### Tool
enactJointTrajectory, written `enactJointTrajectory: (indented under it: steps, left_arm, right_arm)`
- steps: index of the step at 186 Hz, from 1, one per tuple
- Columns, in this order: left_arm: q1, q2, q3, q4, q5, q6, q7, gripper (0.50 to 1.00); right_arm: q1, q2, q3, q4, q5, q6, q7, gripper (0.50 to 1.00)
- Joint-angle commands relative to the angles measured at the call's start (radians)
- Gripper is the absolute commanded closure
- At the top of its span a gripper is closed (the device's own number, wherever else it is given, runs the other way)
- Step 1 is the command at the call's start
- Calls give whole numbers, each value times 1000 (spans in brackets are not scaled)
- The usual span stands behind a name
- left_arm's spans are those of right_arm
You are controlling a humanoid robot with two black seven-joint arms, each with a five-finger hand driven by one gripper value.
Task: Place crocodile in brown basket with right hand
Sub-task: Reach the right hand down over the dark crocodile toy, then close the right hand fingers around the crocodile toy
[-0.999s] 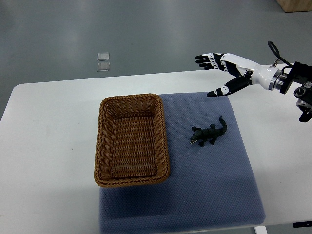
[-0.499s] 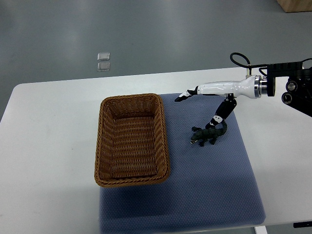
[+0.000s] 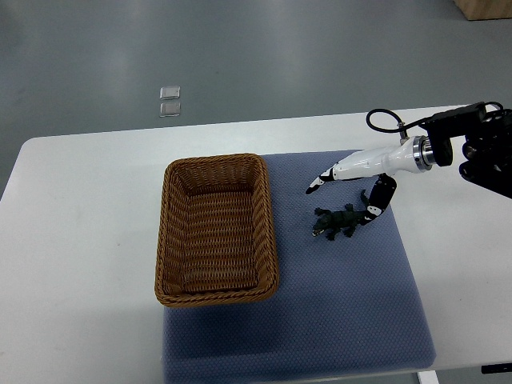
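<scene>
Crocodile (image 3: 342, 220) lies on the blue mat (image 3: 336, 312), just right of the brown basket (image 3: 162, 232) and apart from it, its snout pointing toward the basket. The placing is not yet done, nor is the grasp.

At the near edge, the mat's front runs to the edge of the table (image 3: 80, 240); nothing rests on that part. Farther in, the basket sits with its right side on the mat, and nothing shows inside it.

Behind the crocodile, the right hand (image 3: 364, 164) hangs low over the toy. Its fingers (image 3: 320, 182) are stretched out and spread past the toy's back, and the thumb (image 3: 380, 196) is dropped toward the tail, so the hand is not closed on anything. The thumb tip may be touching the tail, but from this steep angle I cannot tell.

What is left: closing on the toy, lifting it, carrying it left over the rim and releasing it.

The forearm is cut off at the right edge. The left arm does not show. On the floor beyond the table lie two small clear objects (image 3: 169, 102), too small to identify.
</scene>
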Motion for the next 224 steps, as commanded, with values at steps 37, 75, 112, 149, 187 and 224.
enactJointTrajectory:
  steps: [37,75,112,149,187,224]
  left_arm:
    - [0,0,0,-1,0,0,0,500]
    - [0,0,0,-1,0,0,1,500]
    - [0,0,0,-1,0,0,0,500]
    - [0,0,0,-1,0,0,0,500]
    - [0,0,0,-1,0,0,1,500]
    - [0,0,2,-1,0,0,0,500]
  right_arm:
    - [-1,5,-27,-16,-3,-1,-54,574]
    - [-12,23,-31,-24,-3,0,-62,579]
    - [-13,26,-43,-27,-3,0,-70,603]
    - [-15,40,-49,-38,-3,-1,-74,660]
    - [-21,43,-46,-38,-3,-1,-74,675]
    - [-26,49,-46,-38,-3,-6,-73,695]
